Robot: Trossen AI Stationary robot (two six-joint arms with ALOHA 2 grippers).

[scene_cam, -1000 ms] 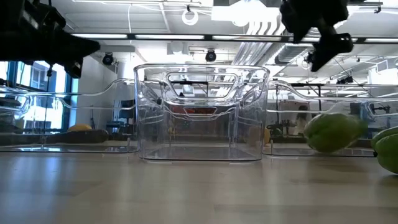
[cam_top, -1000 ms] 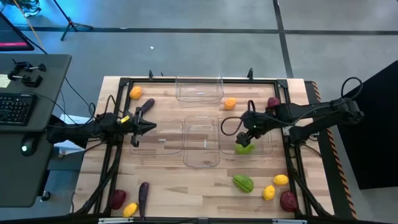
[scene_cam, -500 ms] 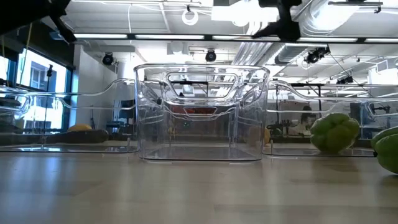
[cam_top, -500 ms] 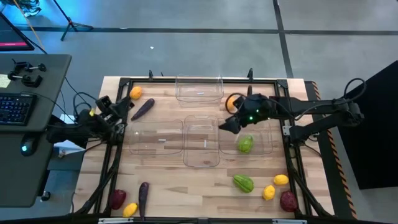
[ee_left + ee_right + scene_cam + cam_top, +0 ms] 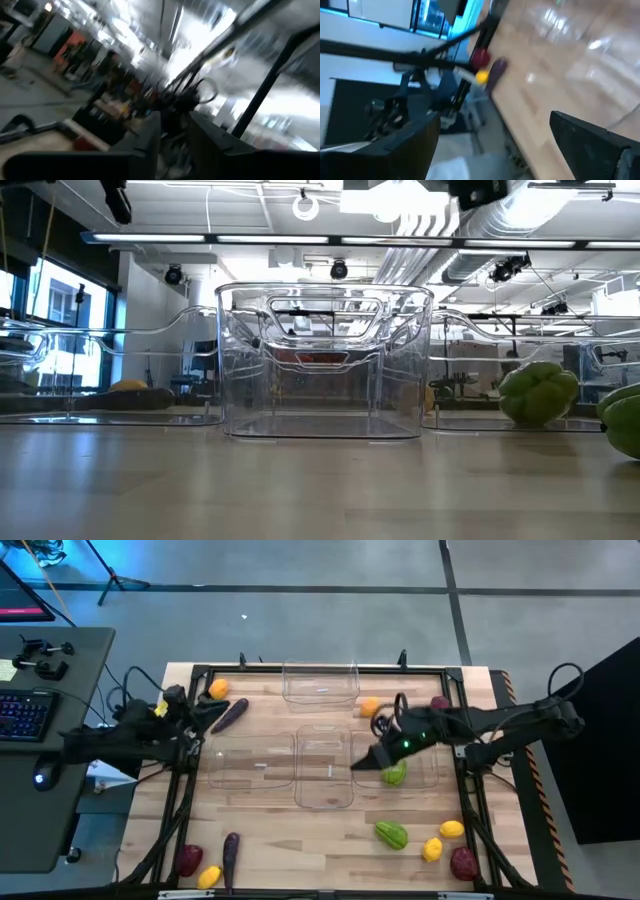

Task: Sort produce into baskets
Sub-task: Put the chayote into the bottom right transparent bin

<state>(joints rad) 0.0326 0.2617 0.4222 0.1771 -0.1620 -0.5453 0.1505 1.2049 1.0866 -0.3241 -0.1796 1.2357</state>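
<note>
Green ridged fruit (image 5: pixel 395 774) lies in the right bin (image 5: pixel 434 776) beside the empty, wide-open right gripper (image 5: pixel 362 764).

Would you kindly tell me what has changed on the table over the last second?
The right gripper released the green ridged vegetable into the right clear plastic bin and lifted away. The left gripper swung back toward the table's far-left corner. Other produce stayed put.

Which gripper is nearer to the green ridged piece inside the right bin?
The right gripper is nearer: it hangs just beside the green ridged piece. The left gripper is far across the table, near the eggplant.
</note>
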